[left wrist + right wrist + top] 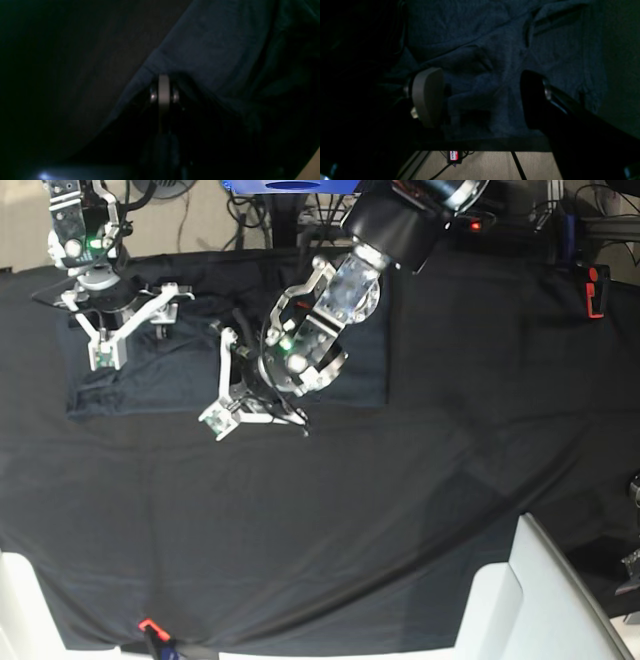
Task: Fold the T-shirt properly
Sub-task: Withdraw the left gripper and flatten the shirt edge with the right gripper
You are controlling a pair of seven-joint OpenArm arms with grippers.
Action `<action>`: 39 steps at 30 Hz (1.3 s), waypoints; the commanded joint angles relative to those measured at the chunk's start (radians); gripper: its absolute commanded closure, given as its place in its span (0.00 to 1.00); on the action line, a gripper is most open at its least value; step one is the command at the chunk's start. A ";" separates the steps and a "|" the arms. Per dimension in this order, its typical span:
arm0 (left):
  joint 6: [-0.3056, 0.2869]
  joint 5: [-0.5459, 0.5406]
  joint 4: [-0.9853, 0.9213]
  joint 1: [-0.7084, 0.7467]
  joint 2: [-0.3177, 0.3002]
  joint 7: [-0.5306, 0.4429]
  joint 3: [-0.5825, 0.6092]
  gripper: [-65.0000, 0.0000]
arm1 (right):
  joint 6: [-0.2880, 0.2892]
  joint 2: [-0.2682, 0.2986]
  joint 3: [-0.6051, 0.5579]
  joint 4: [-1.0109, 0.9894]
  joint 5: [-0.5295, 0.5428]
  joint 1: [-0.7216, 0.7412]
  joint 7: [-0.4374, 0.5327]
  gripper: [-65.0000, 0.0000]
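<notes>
The T-shirt (340, 370) lies as a wrinkled dark blue piece at the back left of the black table cloth (400, 510). My left gripper (225, 415) reaches down to the shirt's near edge. In the left wrist view its fingers (163, 87) are pressed together, with the tips tucked into the hem of the T-shirt (212, 42), so the left gripper (163, 76) is shut on the cloth. My right gripper (135, 325) hovers over the shirt's left part. In the right wrist view the right gripper (480, 75) stands open with wrinkled T-shirt (482, 50) between its fingers (427, 97), apart from them.
The table's edge (482, 143) runs just behind the right gripper, with floor, cables and a red-labelled tag (453, 155) beyond it. A white moulded piece (540, 600) sits at the front right, a red clamp (595, 290) at the back right, an orange clip (150, 627) at the front.
</notes>
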 commanded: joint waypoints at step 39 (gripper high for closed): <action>-0.248 -0.588 0.143 0.547 -0.522 -0.341 -0.792 1.00 | -0.003 0.008 -0.438 -0.002 -0.003 0.083 -0.086 0.32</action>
